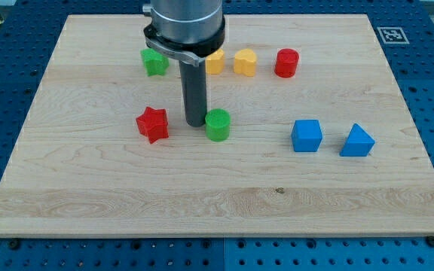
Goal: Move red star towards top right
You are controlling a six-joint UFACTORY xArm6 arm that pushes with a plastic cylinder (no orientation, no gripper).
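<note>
A pale wooden board (224, 203) lies on a blue perforated bench, with a black-and-white marker tag (392, 34) at the board's far right corner and a strip of yellow-black tape at the view's far left edge.

Going left to right: a green star-like block (154, 62) sits far on the board, partly behind the arm's grey housing (184, 26). Nearer, the red star (152, 124) lies left of centre, just left of the rod and apart from it. My tip (195, 123) rests on the board between the red star and a green cylinder (218, 124); it is just beside the cylinder, possibly touching it, though the gap is hard to judge. The arm has no jaws, only the rod, so nothing is clamped.

In the far row, a yellow block (215, 62) is half hidden behind the rod and its shape cannot be made out; beside it a yellow heart-like block (245, 62), then a red cylinder (286, 62). These three lie toward the top right of the red star. On the near right, a blue cube (307, 135) and a blue wedge-shaped block (357, 141) sit close together.
</note>
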